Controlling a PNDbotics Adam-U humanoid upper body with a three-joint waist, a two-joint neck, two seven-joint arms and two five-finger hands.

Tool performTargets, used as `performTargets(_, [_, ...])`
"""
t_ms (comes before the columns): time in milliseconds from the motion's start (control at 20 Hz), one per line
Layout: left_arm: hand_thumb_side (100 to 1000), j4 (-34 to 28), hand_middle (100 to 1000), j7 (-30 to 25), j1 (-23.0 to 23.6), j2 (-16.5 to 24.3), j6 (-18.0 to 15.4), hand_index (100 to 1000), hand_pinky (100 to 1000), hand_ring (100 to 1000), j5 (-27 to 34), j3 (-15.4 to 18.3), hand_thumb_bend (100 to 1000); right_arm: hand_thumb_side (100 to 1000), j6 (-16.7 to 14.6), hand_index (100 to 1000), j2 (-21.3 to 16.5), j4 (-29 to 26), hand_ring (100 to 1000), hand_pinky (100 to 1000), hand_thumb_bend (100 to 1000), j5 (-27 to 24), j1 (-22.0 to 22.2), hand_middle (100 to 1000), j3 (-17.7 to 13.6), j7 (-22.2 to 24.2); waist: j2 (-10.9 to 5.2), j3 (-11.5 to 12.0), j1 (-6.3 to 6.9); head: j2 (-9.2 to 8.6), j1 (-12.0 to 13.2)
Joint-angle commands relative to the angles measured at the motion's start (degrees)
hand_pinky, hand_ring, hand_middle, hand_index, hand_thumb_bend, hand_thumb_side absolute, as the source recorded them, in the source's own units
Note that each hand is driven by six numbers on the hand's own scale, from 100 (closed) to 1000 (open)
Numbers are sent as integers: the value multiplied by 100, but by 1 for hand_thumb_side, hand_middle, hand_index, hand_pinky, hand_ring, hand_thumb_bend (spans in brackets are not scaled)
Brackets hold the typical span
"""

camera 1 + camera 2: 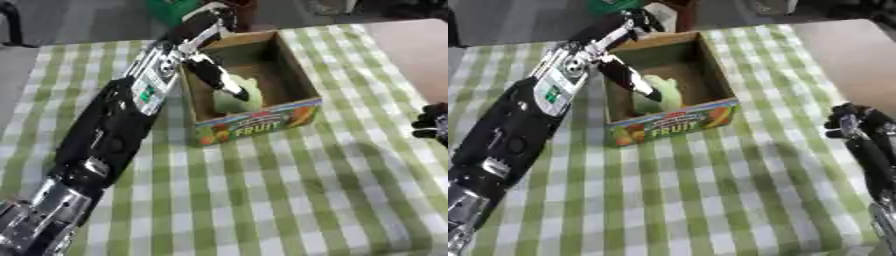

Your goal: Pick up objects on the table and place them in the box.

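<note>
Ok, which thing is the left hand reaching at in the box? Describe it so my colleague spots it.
On the green checked tablecloth stands an open cardboard box with FRUIT printed on its front. Inside, under the left hand, lies a pale green rounded object, the only thing visible in the box.

Pale green object [234, 102] inside open box [293, 75].

left hand [219, 75] hides part of the pale green object [248, 101]; right hand [846, 125] blurred
</note>
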Motion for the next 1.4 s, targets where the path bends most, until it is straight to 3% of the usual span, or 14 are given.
performTargets(50, [306, -640, 771, 278, -16, 355, 229, 792, 657, 785, 667, 179, 1000, 570, -12, 663, -81, -39, 626, 615, 100, -16, -17, 564, -71, -22, -132, 41, -43, -6, -62])
performTargets(250, [240, -1124, 722, 732, 304, 649, 794, 751, 589, 739, 1593, 554, 911, 578, -21, 663, -83, -22, 626, 616, 100, -15, 51, 564, -104, -55, -177, 191, -63, 34, -161])
performTargets(400, [244, -1270, 705, 1073, 637, 808, 1164, 737, 570, 724, 2418, 852, 848, 580, -27, 663, -77, -8, 626, 616, 100, -16, 89, 564, -115, -68, -211, 298, -76, 70, -212])
performTargets(600, [264, -1487, 698, 1348, 1121, 1013, 1372, 730, 559, 716, 3174, 1075, 797, 581, -37, 663, -69, 9, 626, 616, 100, -14, 147, 564, -136, -92, -246, 446, -97, 125, -252])
performTargets(1100, [310, -2202, 698, 1669, 2305, 1299, 1580, 730, 557, 715, 3817, 1444, 737, 583, -60, 663, -71, 13, 626, 616, 100, -12, 225, 564, -180, -140, -287, 647, -112, 248, -190])
performTargets(1400, [324, -2554, 700, 1708, 2731, 1315, 1641, 732, 558, 716, 3986, 1544, 728, 583, -64, 664, -64, 6, 626, 616, 100, -7, 223, 563, -197, -160, -279, 676, -119, 328, 59])
